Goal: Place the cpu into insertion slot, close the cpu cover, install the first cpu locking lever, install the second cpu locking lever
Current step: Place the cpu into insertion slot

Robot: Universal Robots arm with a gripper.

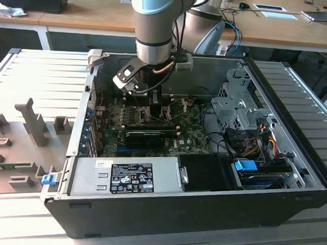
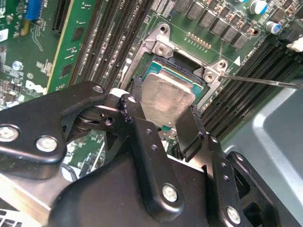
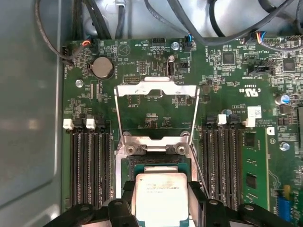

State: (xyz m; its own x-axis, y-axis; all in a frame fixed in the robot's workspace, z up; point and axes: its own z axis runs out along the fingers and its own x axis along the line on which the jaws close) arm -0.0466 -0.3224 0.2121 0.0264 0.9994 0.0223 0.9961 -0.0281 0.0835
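Second wrist view: the black fingers are closed most of the way and pinch the chip by two opposite edges, one on each side. The chip sits squarely over the socket, low against it; whether it is already seated I cannot tell. It is a small flat square, dull grey metal on top with a smeared sheen, on a thin blue-green base. I judge it light and stiff yet fragile: the smooth edges could slip in a loose hold, and any tilt or push could bend the socket's contacts, so the side edges are the place to hold it, not the faces. The socket is a dark square well with a silvery steel rim and screw heads at its corners. In the first wrist view the cover, a thin bright metal frame with a big square opening, stands flipped open from the socket's edge opposite the fingers. A thin wire lever juts out from one socket corner
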